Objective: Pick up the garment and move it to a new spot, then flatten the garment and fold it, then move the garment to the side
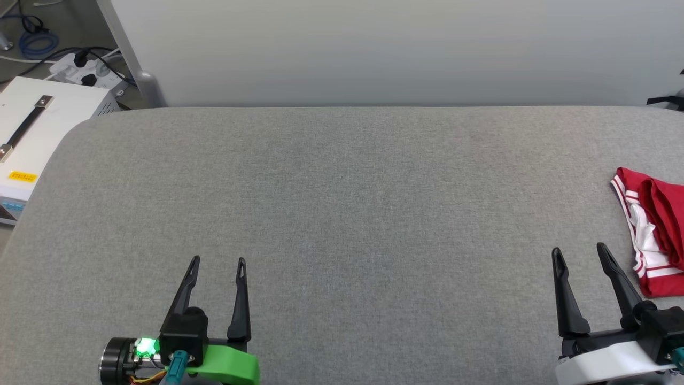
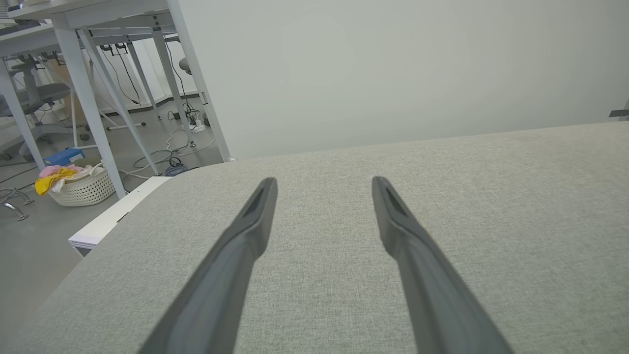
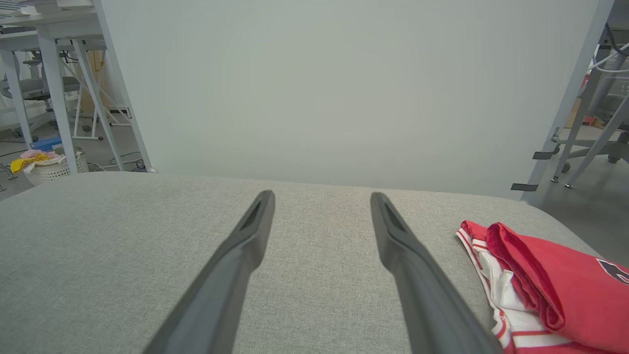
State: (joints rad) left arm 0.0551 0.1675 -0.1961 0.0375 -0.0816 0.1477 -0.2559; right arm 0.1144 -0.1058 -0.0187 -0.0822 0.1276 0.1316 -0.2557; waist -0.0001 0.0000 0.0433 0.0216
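- The table (image 1: pixel 342 214) is covered in grey cloth. Its far edge runs straight along the foot of a pale panel (image 1: pixel 374 48), and its far left corner is rounded.
- A wide stretch of bare cloth lies between the two grippers and runs up to the far edge.
- A white box (image 1: pixel 37 123) with a strap handle stands off the table's left edge, lower than the tabletop.
- The shirt (image 1: pixel 657 235) lies folded at the table's right side, cut off by the head view's right border. Red cloth is folded over white, with striped trim toward the table's middle. In the right wrist view it sits near the rounded far right corner, with a dark print at that view's border.
- The left gripper (image 1: pixel 219 259) is at the near left, its fingers apart and holding nothing, over bare cloth and well apart from the shirt.
- The right gripper (image 1: pixel 578 247) is at the near right, its fingers likewise apart and holding nothing. The shirt is just beside it on its right, and the two do not touch.
- A basket (image 2: pixel 83 187) of cloths sits on the floor beyond the left edge.
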